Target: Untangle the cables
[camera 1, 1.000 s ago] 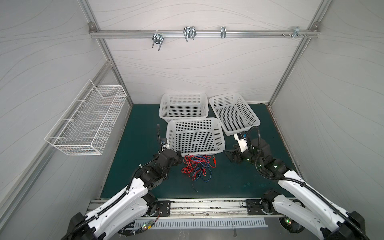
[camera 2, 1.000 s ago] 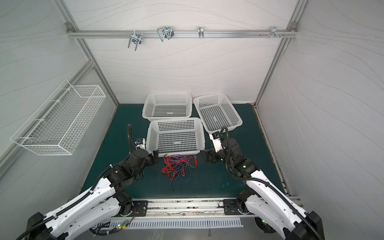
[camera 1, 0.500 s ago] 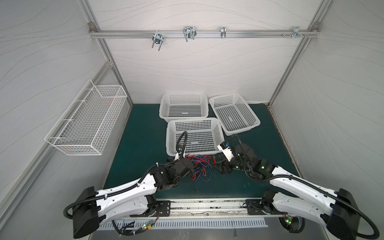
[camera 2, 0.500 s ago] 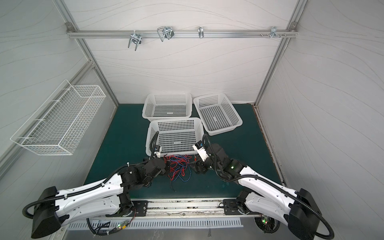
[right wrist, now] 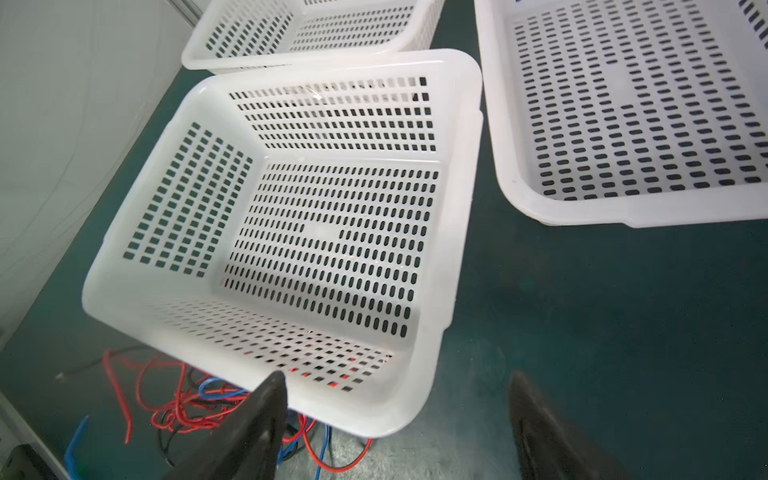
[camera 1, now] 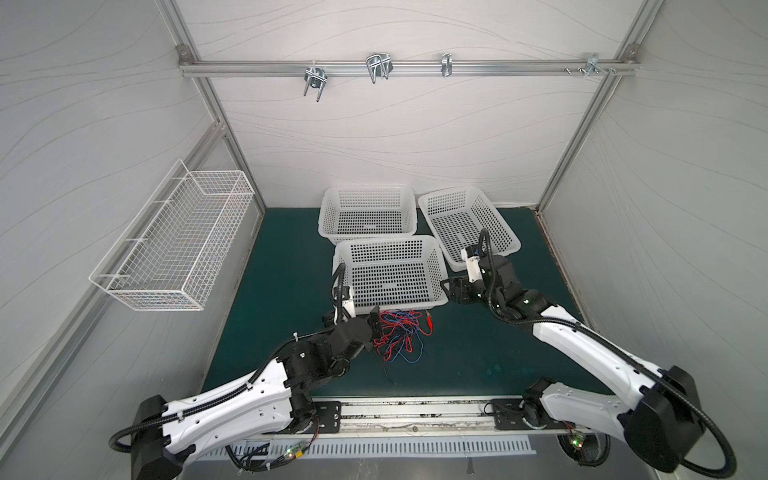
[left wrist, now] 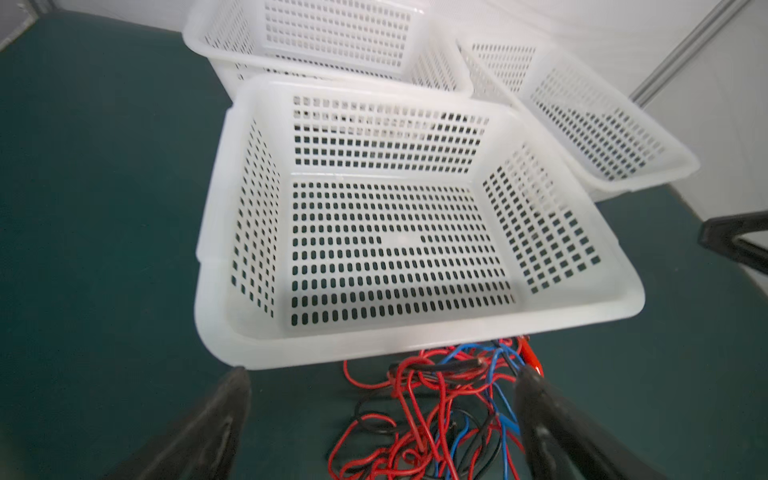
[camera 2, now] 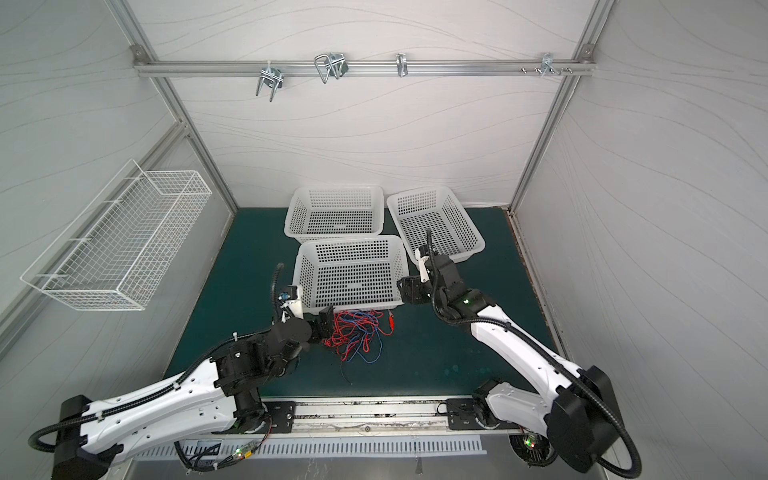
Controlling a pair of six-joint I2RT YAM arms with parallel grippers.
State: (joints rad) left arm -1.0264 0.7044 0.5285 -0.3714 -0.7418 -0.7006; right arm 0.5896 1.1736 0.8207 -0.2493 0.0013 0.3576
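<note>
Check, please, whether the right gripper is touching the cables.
Apart. In both top views the right gripper sits by the front basket's right corner, jaws open, with bare green mat between it and the cables.

Tight behind, clear in front.
Blocked at back by basket (camera 1: pixel 415 306) against cables (camera 1: pixel 399 336); open across bare mat (camera 1: pixel 478 353) to front and right.

Cables (camera 1: pixel 400 337) on mat (camera 1: pixel 282 257) before near basket (camera 1: pixel 386 240), back basket (camera 1: pixel 368 189) and right basket (camera 1: pixel 446 192) behind it, left gripper (left wrist: pixel 382 376) at cables' left, right gripper (right wrist: pixel 395 380) at near basket's right corner.
</note>
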